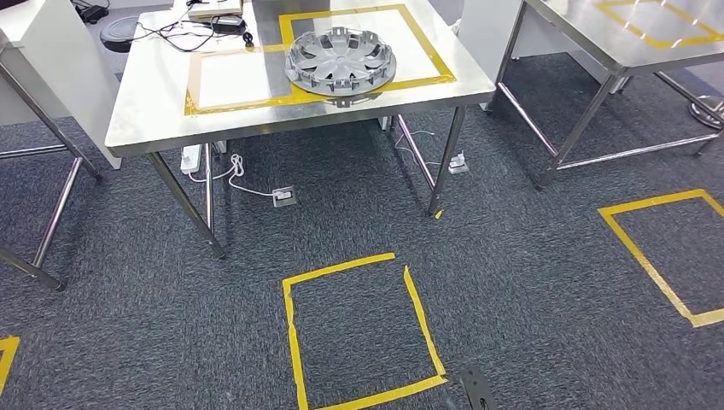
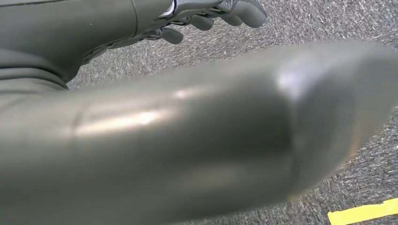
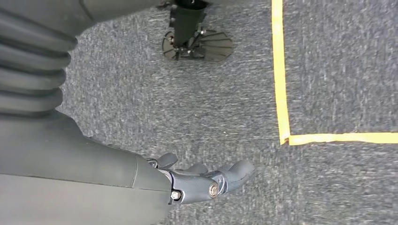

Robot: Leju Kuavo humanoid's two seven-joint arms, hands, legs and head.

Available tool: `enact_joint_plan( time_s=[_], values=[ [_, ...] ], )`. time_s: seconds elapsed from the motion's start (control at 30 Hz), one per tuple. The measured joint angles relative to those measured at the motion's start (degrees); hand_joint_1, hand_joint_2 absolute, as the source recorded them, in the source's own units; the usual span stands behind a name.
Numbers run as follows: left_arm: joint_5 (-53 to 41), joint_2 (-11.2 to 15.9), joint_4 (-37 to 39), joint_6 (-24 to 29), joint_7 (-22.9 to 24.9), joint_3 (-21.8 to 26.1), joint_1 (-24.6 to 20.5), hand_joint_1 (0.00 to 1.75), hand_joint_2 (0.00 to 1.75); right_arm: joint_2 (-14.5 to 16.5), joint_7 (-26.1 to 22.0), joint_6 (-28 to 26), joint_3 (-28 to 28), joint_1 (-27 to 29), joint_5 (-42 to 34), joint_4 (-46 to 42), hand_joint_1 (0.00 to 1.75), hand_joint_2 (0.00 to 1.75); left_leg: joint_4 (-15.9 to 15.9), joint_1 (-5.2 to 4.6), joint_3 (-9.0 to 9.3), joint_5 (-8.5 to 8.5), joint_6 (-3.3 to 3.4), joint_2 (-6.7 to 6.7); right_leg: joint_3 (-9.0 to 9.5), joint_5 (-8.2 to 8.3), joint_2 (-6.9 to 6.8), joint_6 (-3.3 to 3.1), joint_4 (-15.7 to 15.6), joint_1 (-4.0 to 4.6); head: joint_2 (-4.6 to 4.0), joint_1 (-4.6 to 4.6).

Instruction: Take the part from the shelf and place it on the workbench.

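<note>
Silver-grey plastic wheel cover (image 1: 341, 60), round with spoked openings, lying flat on the steel-topped surface (image 1: 154, 111) seen from the head view, inside a rectangle of yellow tape (image 1: 431, 53) and overlapping its near edge. Beside it on the same surface, a second taped rectangle in brownish tape (image 1: 195, 85); farther back, black cables (image 1: 183, 34) and a small flat device (image 1: 215, 12). Below the surface, on grey carpet (image 1: 529, 256), a white power strip (image 1: 190, 157) with a white cord trailing to a floor socket (image 1: 285, 196). Closer in, a yellow tape square (image 1: 363, 329) on the carpet, another taped outline (image 1: 662, 256) to the right, and a second steel table (image 1: 632, 43) at upper right. Left hand (image 2: 211, 14) hanging over the carpet, nothing in it, dark fingers loosely extended and apart, large blurred grey thumb across the left wrist view. Right hand (image 3: 202, 180) likewise over carpet near a yellow tape corner (image 3: 283, 138), holding nothing, fingers slightly curled but spread.
</note>
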Motion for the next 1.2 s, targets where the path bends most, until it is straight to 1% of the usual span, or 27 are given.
enact_joint_plan(
  time_s=[0.13, 0.3, 0.37, 0.43, 0.5, 0.57, 0.6, 0.63, 0.67, 0.7, 0.73, 0.77, 0.8, 0.83, 0.87, 0.9, 0.93, 0.97, 1.0, 1.03, 1.07, 1.1, 1.13, 1.17, 1.2],
  values=[
    [0.0, 0.0, 0.0, 0.1, -0.3, 0.0, -0.1, 0.0, 0.0, 0.1, -0.6, -0.8, 0.4, -0.1, 0.1, 0.0, 0.0, 0.0, 0.0, 0.01, 0.0, -0.01, -0.01, -0.01, -0.01, -0.03, 0.0, -0.03, 0.0, 0.01, 0.0, 0.0],
    [1.1, 0.0, 0.0, 0.3, -1.7, 0.1, 0.2, 0.0, 0.0, 0.1, -1.5, -5.6, -0.1, 0.1, -2.3, 0.0, 0.0, 0.0, 0.0, 0.0, 0.0, -0.02, -0.02, -0.01, -0.02, -0.1, -0.01, -0.04, 0.0, 0.0, 0.0, 0.0],
    [1.6, 0.1, 0.0, -0.4, -2.0, 0.1, 0.7, 0.0, 0.0, 0.1, -1.4, -5.7, -1.2, 0.5, -4.5, 0.0, 0.0, 0.0, 0.0, 0.0, 0.0, -0.03, -0.01, -0.01, -0.02, -0.11, -0.01, -0.03, 0.0, 0.0, 0.0, 0.0],
    [1.5, 0.2, 0.0, -1.1, -2.0, 0.2, 1.2, 0.0, 0.0, 0.1, -1.0, -4.7, -2.6, 1.1, -6.7, 0.0, 0.0, 0.0, 0.0, 0.0, -0.01, -0.04, -0.01, -0.01, -0.02, -0.12, -0.01, -0.03, 0.0, 0.0, 0.0, 0.0],
    [1.3, 0.3, 0.0, -1.7, -1.9, 0.2, 1.6, 0.0, 0.0, 0.1, -0.6, -4.5, -3.9, 1.6, -7.6, 0.1, 0.0, 0.0, 0.0, -0.02, -0.03, -0.06, 0.0, -0.01, 0.01, -0.09, -0.01, -0.01, 0.0, -0.01, 0.0, 0.0],
    [1.3, 0.5, 0.0, -1.9, -1.9, 0.2, 1.7, 0.0, 0.0, 0.1, -0.4, -4.5, -4.7, 1.9, -7.8, 0.1, 0.0, 0.0, -0.3, -0.17, 0.18, 0.13, 0.4, 0.0, 0.26, 0.27, -0.01, 0.4, -0.4, -0.15, 0.0, -0.01],
    [1.2, 0.5, 0.0, -1.9, -2.1, 0.2, 1.7, 0.0, 0.0, 0.1, -0.3, -4.4, -5.0, 2.0, -7.7, 0.1, 0.0, 0.0, -0.9, -0.08, 0.63, 0.52, 0.64, 0.15, 0.42, 0.28, 0.04, 0.65, -0.5, -0.24, 0.0, 0.0],
    [1.3, 0.5, 0.0, -1.9, -2.4, 0.2, 1.6, 0.0, 0.0, 0.2, -0.3, -4.4, -5.2, 2.1, -7.5, 0.2, 0.0, 0.0, -1.7, 0.07, 1.15, 1.02, 0.96, 0.33, 0.34, -0.27, 0.12, 0.95, -0.1, -0.32, 0.0, 0.07],
    [1.3, 0.5, 0.0, -2.0, -2.7, 0.2, 1.6, 0.0, 0.0, 0.1, -0.3, -4.2, -5.3, 2.1, -7.2, 0.2, 0.0, 0.0, -2.4, 0.31, 1.59, 1.51, 1.12, 0.6, -0.21, -1.6, 0.22, 1.16, 1.5, -0.35, 0.0, 0.15],
    [1.3, 0.4, 0.0, -2.1, -3.0, 0.2, 1.5, 0.0, 0.0, 0.1, -0.4, -4.0, -5.3, 2.1, -6.8, 0.2, 0.0, 0.0, -2.8, 0.5, 1.87, 1.83, 1.21, 0.91, -1.34, -3.59, 0.26, 1.37, 4.5, -0.53, 0.0, 0.23],
    [1.3, 0.4, 0.0, -2.2, -3.3, 0.2, 1.4, 0.0, 0.0, 0.1, -0.4, -3.9, -5.3, 2.1, -6.5, 0.2, 0.0, 0.0, -2.9, 0.56, 1.83, 1.94, 1.27, 1.2, -2.82, -5.8, 0.28, 1.65, 8.2, -0.72, 0.0, 0.29],
    [1.3, 0.3, 0.0, -2.2, -3.5, 0.2, 1.3, 0.0, 0.0, 0.1, -0.4, -3.7, -5.3, 2.1, -6.3, 0.2, 0.0, 0.0, -2.8, 0.61, 1.68, 1.95, 1.18, 1.56, -4.2, -7.6, 0.27, 1.93, 11.8, -0.98, 0.0, 0.29],
    [1.3, 0.3, 0.0, -2.2, -3.6, 0.2, 1.1, 0.0, 0.0, 0.1, -0.5, -3.6, -5.3, 2.2, -6.1, 0.2, 0.0, 0.0, -2.6, 0.72, 1.5, 1.9, 1.0, 1.95, -4.89, -8.52, 0.24, 2.24, 14.1, -1.27, 0.0, 0.28],
    [1.3, 0.2, 0.0, -2.2, -3.7, 0.2, 1.0, 0.0, 0.0, 0.1, -0.5, -3.6, -5.3, 2.2, -6.1, 0.2, 0.0, 0.0, -2.3, 0.91, 1.3, 1.8, 0.7, 2.37, -4.49, -8.44, 0.17, 2.58, 14.2, -1.58, 0.0, 0.27],
    [1.3, 0.1, 0.0, -2.2, -3.7, 0.2, 1.0, 0.0, 0.0, 0.0, -0.5, -3.5, -5.4, 2.2, -6.1, 0.2, 0.0, 0.0, -1.9, 1.22, 1.08, 1.63, 0.25, 2.81, -2.84, -7.49, -0.1, 2.97, 12.1, -1.92, 0.0, 0.27],
    [1.3, 0.1, 0.0, -2.2, -3.6, 0.2, 0.9, 0.0, 0.0, 0.0, -0.5, -3.4, -5.4, 2.1, -6.2, 0.2, 0.0, 0.0, -1.3, 1.58, 0.84, 1.36, -0.32, 3.28, -0.42, -6.32, -0.76, 3.41, 8.3, -2.28, 0.0, 0.28],
    [1.3, 0.1, -0.1, -2.2, -3.5, 0.2, 0.9, 0.0, 0.0, 0.0, -0.5, -3.3, -5.4, 2.1, -6.2, 0.2, 0.0, 0.0, -0.7, 1.67, 0.67, 1.0, -1.03, 3.74, 1.55, -5.52, -1.81, 3.7, 5.2, -2.42, 0.0, 0.33],
    [1.3, 0.2, -0.1, -2.2, -3.3, 0.2, 0.9, 0.0, 0.0, 0.1, -0.5, -3.2, -5.4, 1.9, -6.3, 0.2, 0.0, 0.0, -0.2, 1.74, 0.56, 0.53, -1.72, 4.15, 2.9, -5.05, -2.73, 3.49, 3.0, -2.51, 0.0, 0.5],
    [1.3, 0.2, -0.2, -2.2, -3.3, 0.2, 0.9, 0.0, 0.0, 0.2, -0.5, -3.2, -5.4, 1.8, -6.3, 0.2, 0.0, 0.0, 0.1, 1.65, 0.64, 0.1, -2.29, 4.52, 3.37, -5.07, -3.28, 2.95, 2.2, -2.48, 0.0, 0.53],
    [1.4, 0.3, -0.2, -2.4, -3.2, 0.2, 0.9, 0.0, 0.0, 0.2, -0.5, -3.3, -5.5, 1.7, -6.4, 0.2, 0.0, 0.0, 0.1, 1.5, 0.89, -0.22, -2.76, 4.88, 3.14, -5.22, -3.36, 2.16, 2.6, -2.37, 0.0, 0.51],
    [1.4, 0.2, -0.2, -2.5, -3.2, 0.2, 0.9, 0.0, 0.0, 0.2, -0.4, -3.3, -5.6, 1.7, -6.4, 0.2, 0.0, 0.0, -0.1, 1.63, 1.2, -0.41, -3.08, 5.26, 3.1, -5.17, -2.87, 1.3, 2.6, -2.34, 0.0, 0.46],
    [1.5, 0.1, -0.2, -2.7, -3.2, 0.2, 0.8, 0.0, 0.0, 0.2, -0.3, -3.4, -5.8, 1.8, -6.4, 0.2, 0.0, 0.0, -0.2, 1.78, 1.54, -0.56, -3.41, 5.37, 3.03, -5.11, -2.32, 0.68, 2.6, -2.32, 0.0, 0.26],
    [1.5, 0.1, -0.2, -2.8, -3.2, 0.2, 0.8, 0.0, 0.0, 0.1, -0.2, -3.6, -5.9, 1.9, -6.4, 0.2, 0.0, 0.0, 0.3, 1.95, 1.56, -1.25, -3.64, 4.86, 2.95, -4.97, -1.87, 0.17, 2.5, -2.29, 0.0, 0.2],
    [1.4, 0.1, -0.2, -2.8, -3.2, 0.2, 0.8, 0.0, 0.0, 0.1, -0.1, -3.7, -6.1, 2.0, -6.4, 0.2, 0.0, 0.0, 1.8, 2.02, 1.09, -2.6, -3.73, 3.88, 2.86, -4.76, -1.34, -0.29, 2.4, -2.21, 0.0, 0.16],
    [1.4, 0.1, -0.2, -2.8, -3.2, 0.2, 0.8, 0.0, 0.0, 0.1, 0.0, -3.8, -6.1, 2.0, -6.5, 0.2, 0.0, 0.0, 2.6, 2.06, 0.86, -3.34, -3.78, 3.19, 2.81, -4.63, -1.12, -0.55, 2.4, -2.21, 0.0, 0.13]
  ],
)
